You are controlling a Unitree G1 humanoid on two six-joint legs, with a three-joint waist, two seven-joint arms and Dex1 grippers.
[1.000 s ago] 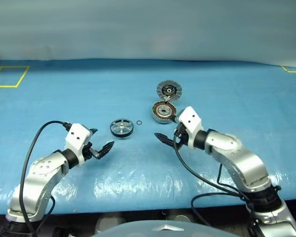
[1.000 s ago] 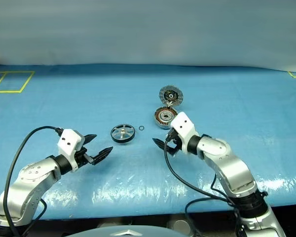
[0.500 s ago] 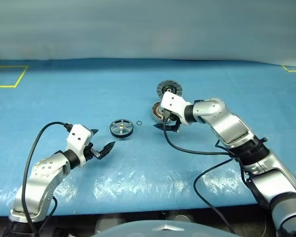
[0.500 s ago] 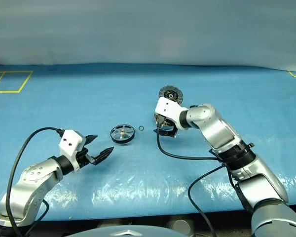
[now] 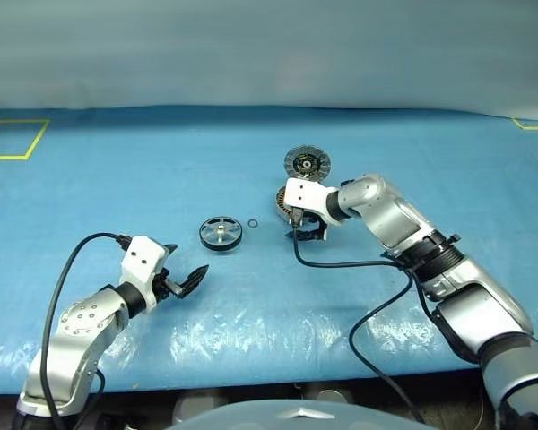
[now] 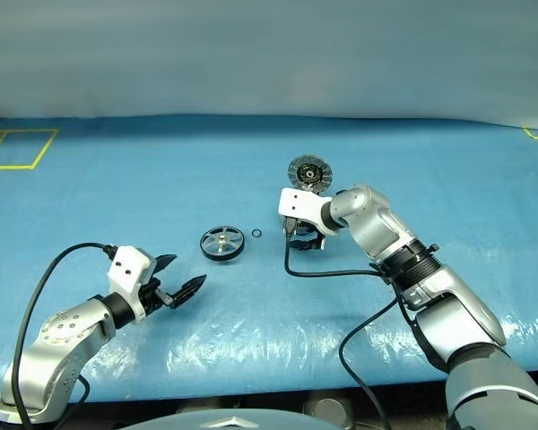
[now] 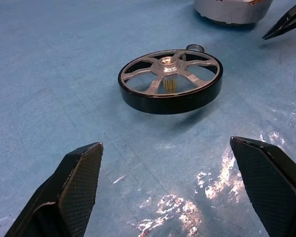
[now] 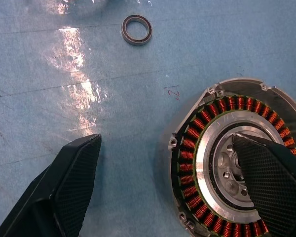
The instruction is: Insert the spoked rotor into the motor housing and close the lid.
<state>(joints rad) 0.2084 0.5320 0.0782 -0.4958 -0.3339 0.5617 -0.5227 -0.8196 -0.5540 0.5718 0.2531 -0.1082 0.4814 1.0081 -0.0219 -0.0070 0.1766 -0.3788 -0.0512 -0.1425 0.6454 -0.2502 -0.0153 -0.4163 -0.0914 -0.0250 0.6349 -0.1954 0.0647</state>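
The spoked rotor [image 5: 221, 233] lies flat on the blue table, black rim and silver spokes up, and also appears in the left wrist view [image 7: 166, 61]. My left gripper [image 5: 184, 264] hovers open just short of it, nothing between its fingers [image 7: 79, 173]. The motor housing [image 8: 207, 148] with copper windings lies to the right, largely hidden behind my right gripper [image 5: 306, 233] in the head views. That gripper is open above it, one finger [image 8: 271, 173] over its silver centre, the other over bare cloth. The lid [image 5: 307, 164] lies just beyond the housing, dark centre up.
A tiny black O-ring [image 5: 252, 223] lies between rotor and housing, also seen in the right wrist view [image 8: 136, 29]. Yellow tape marks [image 5: 13, 139] sit at the far left and far right corners. Black cables trail from both wrists toward the table's front edge.
My right arm shifted a little and came down beside the housing, and its wrist rolled, so the gripper now points down over the housing. The left gripper stayed almost where it was.
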